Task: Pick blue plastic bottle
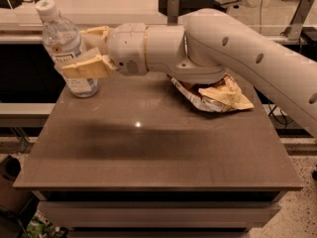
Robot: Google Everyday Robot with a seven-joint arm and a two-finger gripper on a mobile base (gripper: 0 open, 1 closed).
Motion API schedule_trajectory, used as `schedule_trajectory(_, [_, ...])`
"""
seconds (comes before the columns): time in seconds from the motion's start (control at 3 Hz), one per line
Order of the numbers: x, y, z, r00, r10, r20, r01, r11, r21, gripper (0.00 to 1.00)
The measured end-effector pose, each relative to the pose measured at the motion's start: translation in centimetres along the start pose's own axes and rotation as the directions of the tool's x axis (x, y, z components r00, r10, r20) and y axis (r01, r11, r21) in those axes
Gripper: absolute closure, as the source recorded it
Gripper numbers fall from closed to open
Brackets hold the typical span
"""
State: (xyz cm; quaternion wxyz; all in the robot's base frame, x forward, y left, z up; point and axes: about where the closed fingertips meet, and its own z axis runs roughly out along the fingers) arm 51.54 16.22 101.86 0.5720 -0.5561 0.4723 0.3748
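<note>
While clamped in the gripper (74,56), blue plastic bottle (60,36) tilted at far-left table (148,152) corner.

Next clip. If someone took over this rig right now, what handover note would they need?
Gripper: at the table's back left corner, shut on the blue plastic bottle.
Bottle: tilted, cap up, base well above the table.
Done: the grasp.
Done too: lifting the bottle well clear.
Also: a crumpled snack bag lies under the arm.
</note>
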Motion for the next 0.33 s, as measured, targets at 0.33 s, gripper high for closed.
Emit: schedule_trajectory(0.33, [-0.01, -0.01, -0.01, 1.0, 0.0, 0.0, 0.0, 1.0, 0.0, 1.0])
